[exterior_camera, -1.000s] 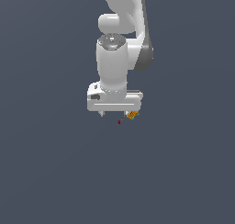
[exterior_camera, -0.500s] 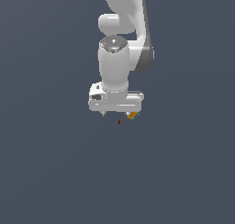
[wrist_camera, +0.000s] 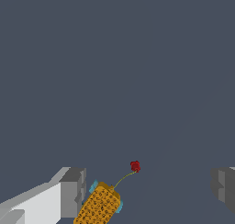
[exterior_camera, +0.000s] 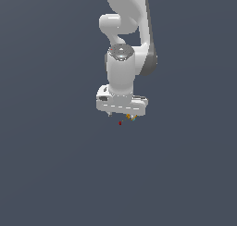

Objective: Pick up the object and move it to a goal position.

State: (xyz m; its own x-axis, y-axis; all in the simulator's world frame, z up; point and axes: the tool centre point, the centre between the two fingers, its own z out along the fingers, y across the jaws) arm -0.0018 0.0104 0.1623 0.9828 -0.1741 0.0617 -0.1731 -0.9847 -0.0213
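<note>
Beneath the arm, gripper (exterior_camera: 121, 115) jaws wide apart, gripping nothing. Orange object (wrist_camera: 99, 205) just beside one finger (wrist_camera: 72, 192); its red end piece a little apart.

Wide gap between the two fingers (wrist_camera: 73, 193) of the hand (wrist_camera: 147, 193), spread far apart. Within that gap only the object (wrist_camera: 100, 205), lying tilted and just beside one finger, whether touching cannot be told, and its small red end piece, a little apart from it, joined to it by a thin line. Rest of the gap open toward the other finger. In the exterior view, object (exterior_camera: 131, 117) tucked right under the hand (exterior_camera: 122, 114), its red end piece just below. Plain grey all round, unobstructed on every side.
</note>
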